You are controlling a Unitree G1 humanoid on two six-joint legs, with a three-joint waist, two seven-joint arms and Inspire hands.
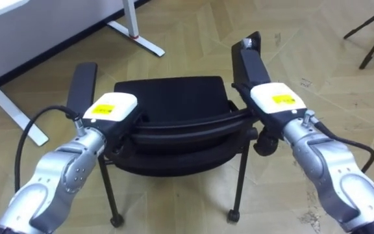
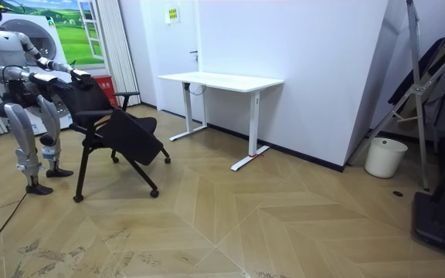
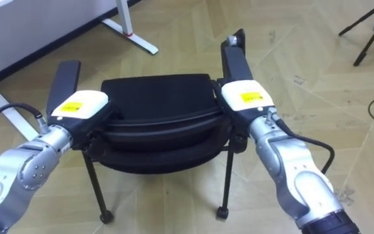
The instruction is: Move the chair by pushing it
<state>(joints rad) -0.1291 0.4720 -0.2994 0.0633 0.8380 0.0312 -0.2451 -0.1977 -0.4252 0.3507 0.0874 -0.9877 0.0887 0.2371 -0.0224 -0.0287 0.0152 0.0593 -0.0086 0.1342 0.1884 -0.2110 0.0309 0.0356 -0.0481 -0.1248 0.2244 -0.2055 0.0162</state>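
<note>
**Standing behind chair, both hands at its backrest**

Robot stood at the room view's left edge, arms out fwd, w/ the black chair [image 2: 120,130] right in front of it on the wood floor [image 2: 284,224]. From the head cam, L hand [image 1: 112,108] sat at the left end of the backrest's top edge and R hand [image 1: 275,100] at the right end, both touching it. Fingers of both couldn't be made out against the black chair, so couldn't tell if curled or straight. One armrest [image 1: 83,83] stuck out just beyond L hand, the other armrest [image 1: 248,60] just beyond R hand.

Chair's casters were on the floor. Floor was light parquet in a herringbone pattern, scuffed in spots nearer the room cam.

A white bench [image 2: 222,79] w/ white legs stood against the white wall [image 2: 315,69], well apart from the chair, nothing seen on top. A white bucket [image 2: 385,157] sat on the floor by the wall further to the room view's right. Dark tripod legs [image 1: 372,36] showed at the head cam's upper right.
</note>
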